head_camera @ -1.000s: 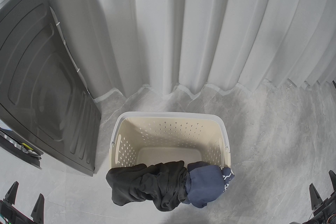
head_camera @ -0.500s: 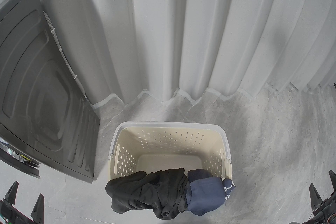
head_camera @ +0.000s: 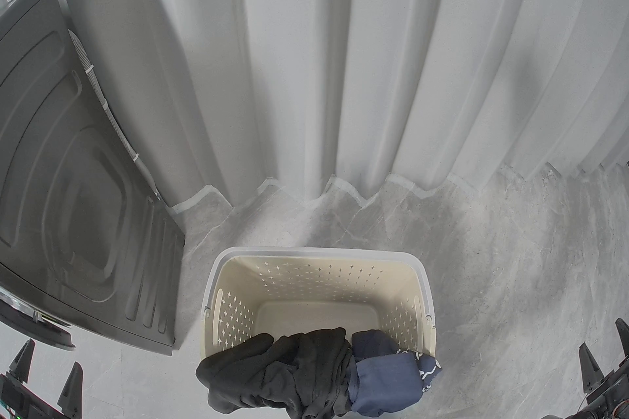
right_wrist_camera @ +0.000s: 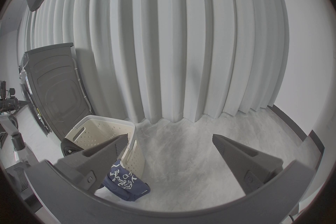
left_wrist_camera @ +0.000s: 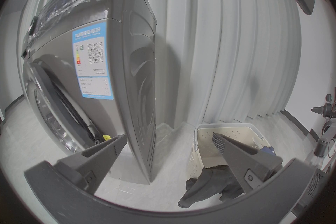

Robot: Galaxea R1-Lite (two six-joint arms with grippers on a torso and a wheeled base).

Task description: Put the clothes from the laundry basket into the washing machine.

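Observation:
A cream laundry basket (head_camera: 314, 260) stands on the floor in front of me. Over its near rim hang a black garment (head_camera: 282, 374) and a blue garment (head_camera: 386, 378). The grey washing machine (head_camera: 72, 211) stands to the left, side panel facing the basket. Its round door (left_wrist_camera: 52, 109) hangs ajar on the front. My left gripper (head_camera: 51, 361) is open and holds nothing, low at the left, short of the machine. My right gripper (head_camera: 601, 338) is open too, to the right of the basket. The blue garment (right_wrist_camera: 124, 179) drapes down the basket's (right_wrist_camera: 94, 130) outer wall.
White curtains (head_camera: 367, 47) hang along the whole back, reaching the grey marbled floor (head_camera: 524, 256). Open floor lies to the right of the basket and between it and the machine. A narrow gap separates the machine from the curtain.
The whole head picture has slid downward, so the camera has moved; basket, clothes and machine keep their places relative to each other. Both grippers stay open at the same picture corners.

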